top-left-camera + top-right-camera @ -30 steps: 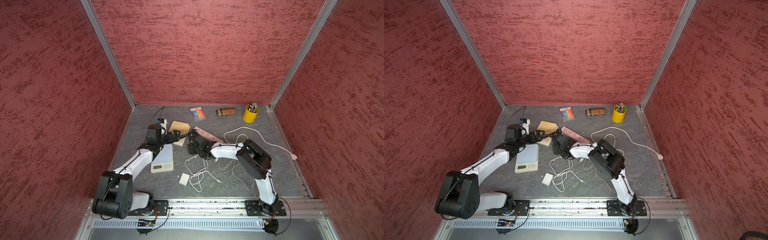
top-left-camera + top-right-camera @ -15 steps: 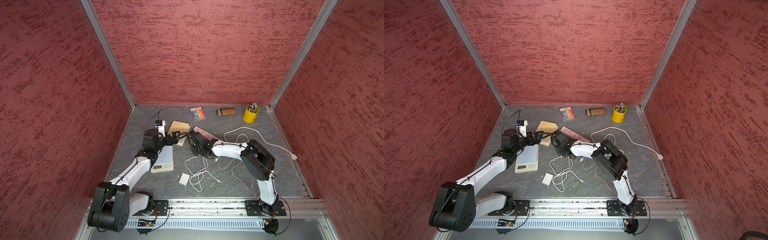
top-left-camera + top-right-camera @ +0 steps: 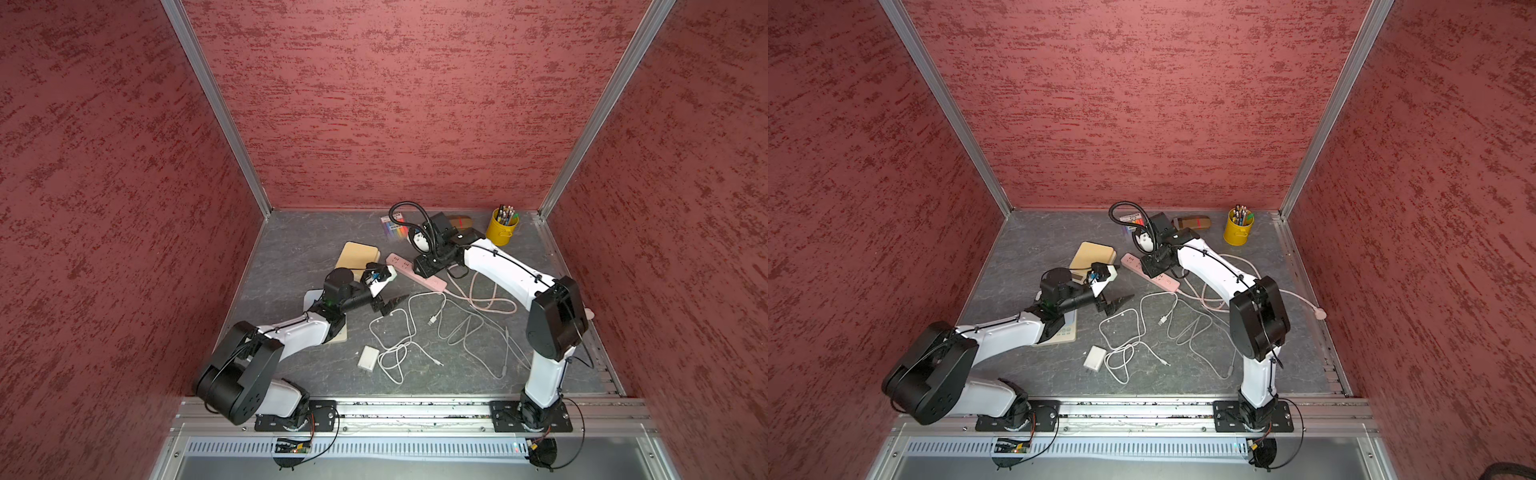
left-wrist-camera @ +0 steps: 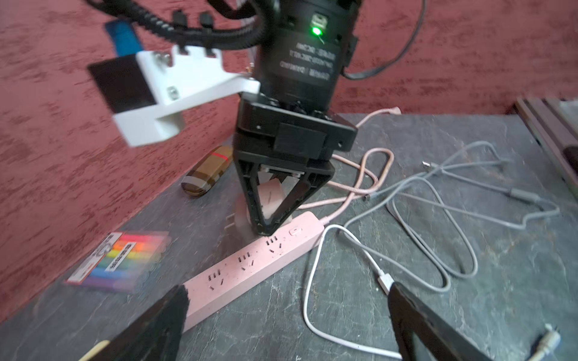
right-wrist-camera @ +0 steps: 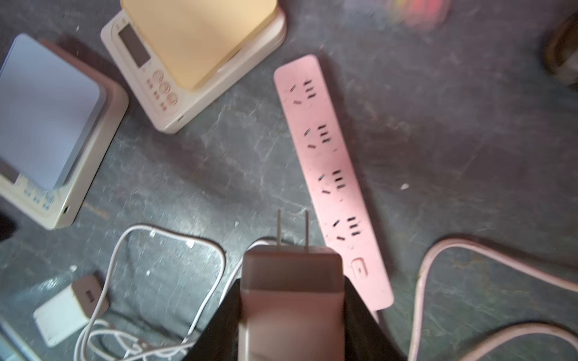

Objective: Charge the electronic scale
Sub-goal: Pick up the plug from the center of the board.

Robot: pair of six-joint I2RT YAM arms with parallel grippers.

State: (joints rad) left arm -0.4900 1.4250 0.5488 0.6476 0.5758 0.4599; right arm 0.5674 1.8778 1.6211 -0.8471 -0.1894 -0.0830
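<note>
We are looking at two scales on the grey worktop. The tan-topped scale is lying at about eleven o'clock from the middle of the worktop. The pale-topped scale is sitting just at its seven o'clock side, and in both top views the left arm is covering part of it. A small port is showing on one side of each scale.

The pink power strip is lying at three o'clock from the tan-topped scale, near it but apart. The right claw is gripping a pinkish plug block, and its two metal prongs are pointing sideways close beside the switch end of the strip. They are not touching anything.

The left claw is hanging spread wide, gripping nothing, between the pale-topped scale and the loops of white cable. A white charger block is lying at six o'clock. A yellow cup of pens is standing at one o'clock.
</note>
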